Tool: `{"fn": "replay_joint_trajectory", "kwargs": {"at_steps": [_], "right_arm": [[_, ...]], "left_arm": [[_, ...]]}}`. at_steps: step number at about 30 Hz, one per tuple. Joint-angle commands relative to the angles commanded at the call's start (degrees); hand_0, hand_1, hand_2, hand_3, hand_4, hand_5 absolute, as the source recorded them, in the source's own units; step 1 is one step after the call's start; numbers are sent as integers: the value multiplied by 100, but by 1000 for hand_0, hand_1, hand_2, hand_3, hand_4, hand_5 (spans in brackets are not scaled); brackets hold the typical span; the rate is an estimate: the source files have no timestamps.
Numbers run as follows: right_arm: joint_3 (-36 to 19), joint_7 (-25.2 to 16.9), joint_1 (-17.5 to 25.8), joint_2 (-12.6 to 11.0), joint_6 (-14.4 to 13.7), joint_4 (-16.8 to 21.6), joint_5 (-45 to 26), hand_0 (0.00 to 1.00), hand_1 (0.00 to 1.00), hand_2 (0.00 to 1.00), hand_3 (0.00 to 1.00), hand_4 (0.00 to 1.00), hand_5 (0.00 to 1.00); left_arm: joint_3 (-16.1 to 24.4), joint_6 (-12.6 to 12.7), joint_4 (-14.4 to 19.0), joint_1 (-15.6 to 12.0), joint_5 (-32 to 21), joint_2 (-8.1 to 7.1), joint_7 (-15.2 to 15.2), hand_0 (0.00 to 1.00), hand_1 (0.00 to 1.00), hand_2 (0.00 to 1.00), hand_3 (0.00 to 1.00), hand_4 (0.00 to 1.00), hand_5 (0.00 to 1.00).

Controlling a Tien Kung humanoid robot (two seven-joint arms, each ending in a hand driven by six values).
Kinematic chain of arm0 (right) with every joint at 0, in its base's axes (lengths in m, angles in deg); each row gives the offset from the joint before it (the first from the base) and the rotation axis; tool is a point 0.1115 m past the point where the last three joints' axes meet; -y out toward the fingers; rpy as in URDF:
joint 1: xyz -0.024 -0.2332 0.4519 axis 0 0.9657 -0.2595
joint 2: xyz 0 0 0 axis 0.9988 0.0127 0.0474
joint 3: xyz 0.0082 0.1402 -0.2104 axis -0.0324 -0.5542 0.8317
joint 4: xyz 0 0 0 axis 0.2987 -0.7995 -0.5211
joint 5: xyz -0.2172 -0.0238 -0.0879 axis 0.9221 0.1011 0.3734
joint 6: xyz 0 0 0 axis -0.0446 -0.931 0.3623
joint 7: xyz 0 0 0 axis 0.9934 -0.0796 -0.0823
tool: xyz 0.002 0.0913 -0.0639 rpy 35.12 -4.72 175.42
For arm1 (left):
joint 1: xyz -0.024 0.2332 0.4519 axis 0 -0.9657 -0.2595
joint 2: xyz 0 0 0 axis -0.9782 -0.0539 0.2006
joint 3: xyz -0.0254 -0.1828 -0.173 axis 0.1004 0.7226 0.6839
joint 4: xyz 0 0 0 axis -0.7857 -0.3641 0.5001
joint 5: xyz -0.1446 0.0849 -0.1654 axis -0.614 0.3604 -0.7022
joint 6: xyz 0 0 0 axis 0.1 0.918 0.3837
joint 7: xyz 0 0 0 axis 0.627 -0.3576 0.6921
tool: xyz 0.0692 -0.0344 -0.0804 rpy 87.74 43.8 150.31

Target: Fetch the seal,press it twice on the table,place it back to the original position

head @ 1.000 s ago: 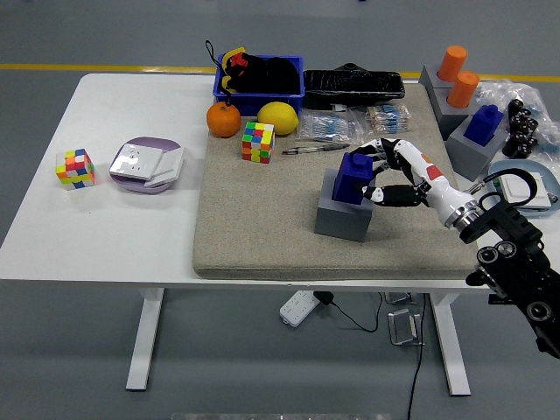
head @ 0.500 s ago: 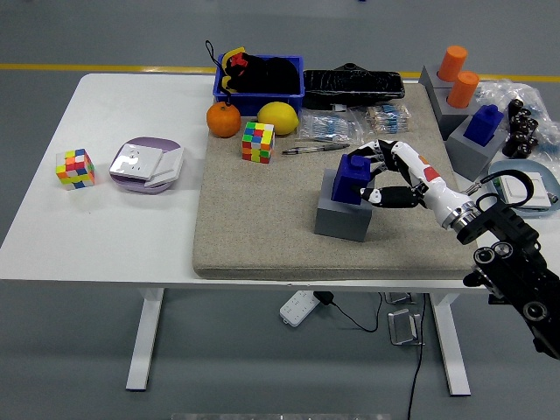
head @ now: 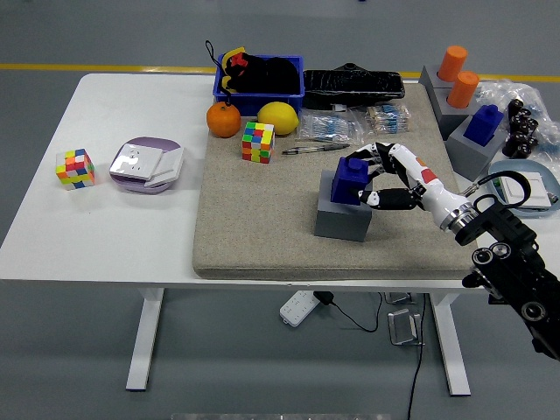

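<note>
While the blue seal (head: 349, 180) is sitting on its grey holder block (head: 343, 215) near the middle of the beige mat (head: 262, 227), you are starting to open the right robot hand (head: 385, 179) to let it go. Its fingers (head: 374, 154) are still around the seal's right face, with the thumb lower down toward the near side; contact looks likely, but whether the grip is fully released is not something you can tell from this angle. The seal is sitting slightly tilted in the holder.

The grip from the side makes sense: the seal's body is standing proud of the holder, so its upper portion is the only part free to pinch. You are probably in the return step, so the fetch and the two presses are already behind you.

Note the free mat to the left and near side of the holder; that was a plausible pressing area. A second blue seal (head: 483, 124) is resting on another grey block (head: 466, 150) at the far right of the surface, with two orange cylinders (head: 456, 74) beyond it, so you are keeping them apart. The left robot hand is not visible.

Risk: the seal may lift with the hand if the grip is still tight.
</note>
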Motion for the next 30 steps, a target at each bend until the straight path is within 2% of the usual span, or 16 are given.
{"fn": "replay_joint_trajectory", "kwargs": {"at_steps": [4, 5, 10, 11, 16, 17, 22, 23, 28, 29, 30], "right_arm": [[1, -7, -6, 7, -12, -5, 10, 578, 556, 558, 600, 737, 2], [-2, -9, -9, 7, -13, -6, 10, 680, 623, 615, 645, 832, 2], [2, -20, -14, 7, -16, -17, 5, 680, 623, 615, 645, 832, 2], [4, -23, -15, 6, -16, -19, 4, 756, 715, 714, 745, 873, 2], [14, -59, -18, 11, -15, -26, -19, 756, 715, 714, 745, 873, 2], [14, -65, -19, 12, -14, -27, -22, 816, 809, 828, 831, 926, 2], [19, -73, -20, 12, 0, -32, -28, 816, 809, 828, 831, 926, 2], [22, -75, -19, 12, 3, -33, -31, 856, 856, 867, 860, 982, 2], [31, -94, -8, 15, 24, -34, -40, 856, 856, 867, 860, 982, 2], [19, -97, -4, 15, 35, -33, -39, 887, 894, 904, 895, 998, 128], [9, -99, -5, 13, 42, -34, -38, 887, 894, 904, 895, 998, 128]], "left_arm": [[1, 0, -1, -1, -4, 1, -1, 817, 817, 788, 837, 804, 422], [-1, -1, -1, 1, -3, 1, -2, 817, 817, 788, 837, 805, 423], [-6, 0, 0, 5, -4, -2, -2, 817, 817, 788, 837, 805, 423], [-6, 0, 1, 6, -5, -2, -1, 817, 817, 788, 837, 805, 424], [-18, -2, 0, 3, -14, 1, -4, 817, 817, 788, 837, 805, 424], [-20, -2, 0, 3, -16, 1, -4, 817, 817, 788, 836, 805, 424], [-2, -3, 4, 9, -3, 2, -2, 817, 817, 788, 836, 805, 424], [5, -3, 4, 9, 2, 3, -1, 817, 816, 789, 837, 805, 425], [-12, -3, 4, -5, -15, 0, -4, 817, 816, 789, 837, 805, 425], [-19, -2, 3, -9, -24, -5, -3, 817, 816, 788, 837, 805, 425], [-18, -2, 3, -8, -27, -7, -3, 817, 816, 788, 837, 805, 425]]}}
